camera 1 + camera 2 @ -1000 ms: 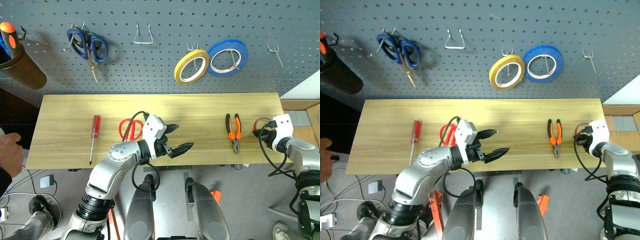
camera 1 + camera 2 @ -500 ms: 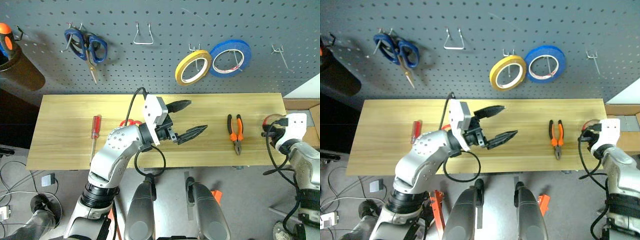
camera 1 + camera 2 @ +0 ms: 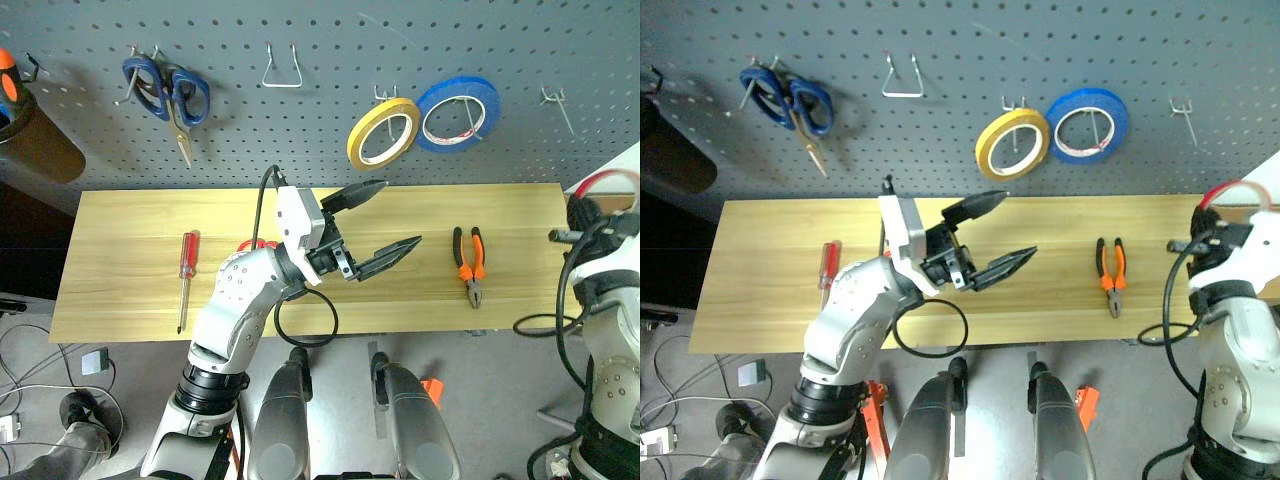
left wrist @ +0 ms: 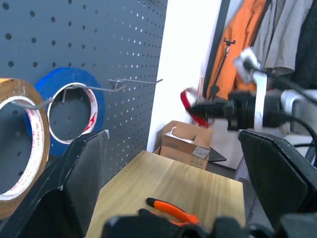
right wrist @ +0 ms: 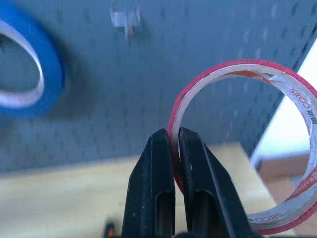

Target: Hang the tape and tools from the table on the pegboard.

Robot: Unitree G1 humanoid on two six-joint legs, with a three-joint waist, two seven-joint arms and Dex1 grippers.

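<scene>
My right gripper [image 5: 177,135] is shut on the rim of the thin red tape [image 5: 238,67], held in the air off the right end of the table [image 3: 130,215], below the pegboard [image 3: 300,140]. The tape [image 3: 606,178] stands upright. My left gripper [image 3: 400,213] hangs open and empty above the table's middle, pointing right. The pliers [image 3: 467,262] lie on the right of the table and the red-handled screwdriver [image 3: 186,260] on the left. My left arm covers most of the red-handled scissors [image 3: 250,243].
On the pegboard hang blue scissors [image 3: 165,85], a yellow roll [image 3: 383,132] and a blue roll [image 3: 458,112]. A bare wire hook [image 3: 283,70] and a bare peg [image 3: 555,100] are free. A brown holder [image 3: 35,140] sits at far left.
My right gripper has lifted the red tape off the table's right end and drawn it upward. My left gripper rose and tilted up. A person's hand at the left edge has gone.
</scene>
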